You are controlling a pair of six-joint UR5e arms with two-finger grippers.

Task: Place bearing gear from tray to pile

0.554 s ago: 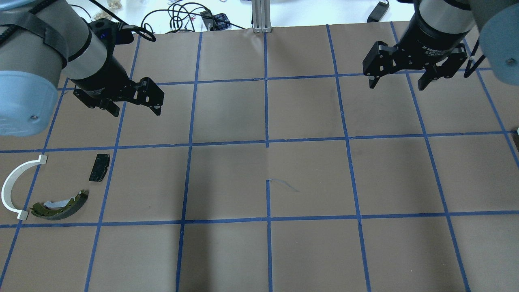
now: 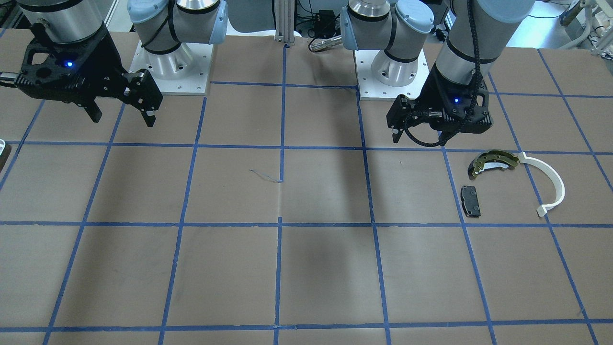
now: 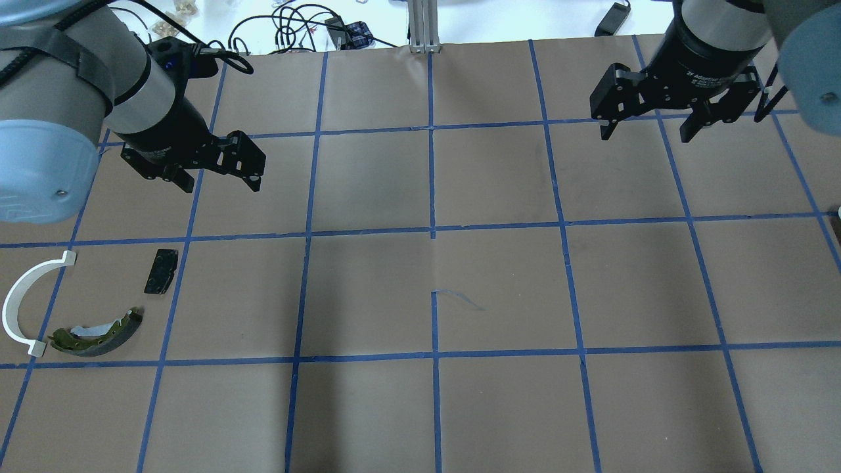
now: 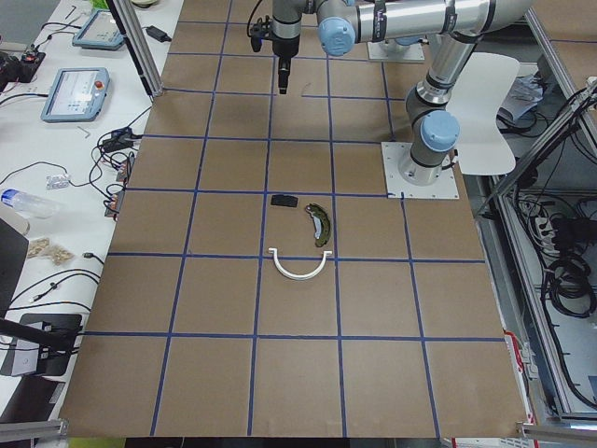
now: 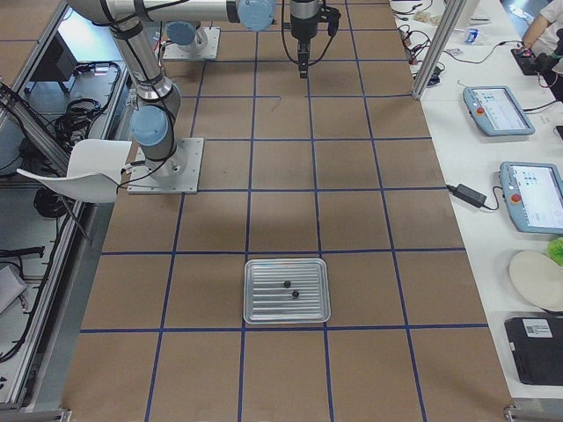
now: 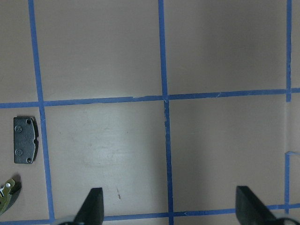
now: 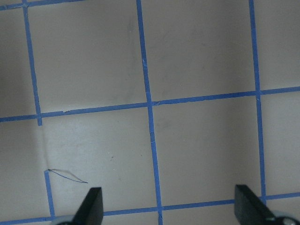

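**A:** Item one, fingers point(image 6: 93, 206) of the left gripper point(image 3: 221, 185)?

**B:** Spread wide, nothing between them. The gripper hangs above the counter point(image 3: 499, 289), on the mid-counter side of the brake shoe point(image 3: 98, 335) and clear of it.

**A:** Item two, fingers point(image 7: 93, 206) of the right gripper point(image 3: 644, 135)?

**B:** Also spread wide and holding nothing. It hangs over bare counter, well apart from the brake shoe, toward the opposite end.

**A:** Item three, the pile?

**B:** Three loose parts lying flat. The olive-gold brake shoe is curved, with a pale strip along its inner edge. The white arc point(image 3: 13, 305) lies just beside the brake shoe on the counter-end side, one of its ends almost at the shoe's tip. The dark pad point(image 3: 161, 270) lies near the brake shoe, apart from it, on the side toward the left gripper.

**A:** Item four, the tray point(image 5: 264, 303)?

**B:** Silver and ribbed, at the counter's far end from the brake shoe.

**A:** Item five, the bearing gear?

**B:** Two small dark pieces point(image 5: 286, 283) lie in the tray near its middle. They are too small to tell which is the bearing gear. Neither gripper is near them.

**A:** Counter surface?

**B:** Brown, marked with a grid of blue tape point(image 3: 431, 177).
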